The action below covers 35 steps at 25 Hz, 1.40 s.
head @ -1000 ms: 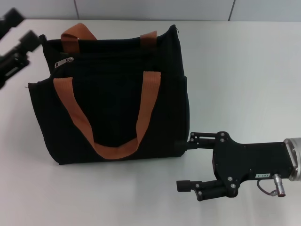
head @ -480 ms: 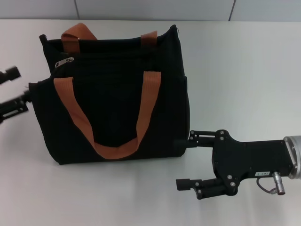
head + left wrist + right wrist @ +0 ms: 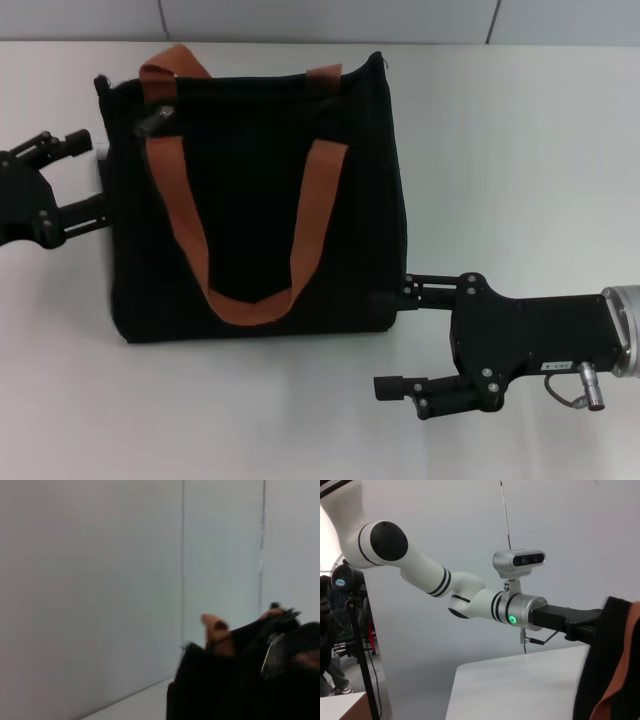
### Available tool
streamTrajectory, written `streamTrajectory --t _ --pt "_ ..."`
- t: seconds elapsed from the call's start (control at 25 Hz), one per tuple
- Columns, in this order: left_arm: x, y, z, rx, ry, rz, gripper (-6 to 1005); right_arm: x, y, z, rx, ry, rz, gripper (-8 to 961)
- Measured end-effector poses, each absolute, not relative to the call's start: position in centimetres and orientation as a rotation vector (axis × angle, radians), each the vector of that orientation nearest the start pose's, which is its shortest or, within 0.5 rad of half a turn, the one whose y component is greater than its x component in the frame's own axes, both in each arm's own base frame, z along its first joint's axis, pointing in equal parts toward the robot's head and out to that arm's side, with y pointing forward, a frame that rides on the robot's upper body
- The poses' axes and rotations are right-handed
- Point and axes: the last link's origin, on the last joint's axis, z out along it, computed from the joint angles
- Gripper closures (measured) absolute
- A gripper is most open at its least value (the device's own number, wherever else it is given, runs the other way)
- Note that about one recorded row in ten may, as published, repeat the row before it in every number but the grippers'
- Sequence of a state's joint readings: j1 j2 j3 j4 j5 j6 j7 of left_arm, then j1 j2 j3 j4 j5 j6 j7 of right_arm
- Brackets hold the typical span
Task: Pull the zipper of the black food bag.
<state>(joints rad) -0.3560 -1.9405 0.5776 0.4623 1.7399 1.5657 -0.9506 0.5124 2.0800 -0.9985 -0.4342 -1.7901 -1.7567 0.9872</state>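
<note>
One black bag [image 3: 255, 200] with two orange straps stands on the white bench [image 3: 520, 150]. One zipper [image 3: 155, 122] sits at its far-left top corner. Left hand [image 3: 78, 180] open, against bag's left side. Right hand [image 3: 395, 340] open at bag's near-right corner.

In the left wrist view we see the black food bag [image 3: 250, 680] only as a blur cut off by the frame edge, its zipper [image 3: 270, 652] a vague pale streak. In the head view the left gripper [image 3: 80, 180] runs off-frame, its fingertips meeting the bag's side.
</note>
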Motion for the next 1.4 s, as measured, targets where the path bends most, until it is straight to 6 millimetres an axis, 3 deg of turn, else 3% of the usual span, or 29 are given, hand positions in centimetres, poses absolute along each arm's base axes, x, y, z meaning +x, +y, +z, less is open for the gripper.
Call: streamTrajectory --t 0.36,0.52,0.64,1.04,1.4 --pt "-34.4 29.6 8.1 -2.340 -0.374 -0.709 170 23.7 26.6 -5.0 -3.014 0.184 1.017 164" --pt "-34.3 29.5 7.8 -2.346 -0.369 -0.712 171 23.7 26.6 -5.0 -3.013 0.186 1.017 164" --pt "-33.6 29.6 6.6 -2.369 -0.350 -0.729 171 23.7 26.7 -5.0 -3.012 0.188 1.016 164" --pt "-33.0 30.2 5.9 -2.362 -0.292 -0.728 174 23.7 26.7 -5.0 -3.010 0.188 1.016 164" --pt "-33.4 29.9 6.9 -2.251 -0.268 -0.755 380 23.6 26.8 -5.0 -3.008 0.184 1.016 163"
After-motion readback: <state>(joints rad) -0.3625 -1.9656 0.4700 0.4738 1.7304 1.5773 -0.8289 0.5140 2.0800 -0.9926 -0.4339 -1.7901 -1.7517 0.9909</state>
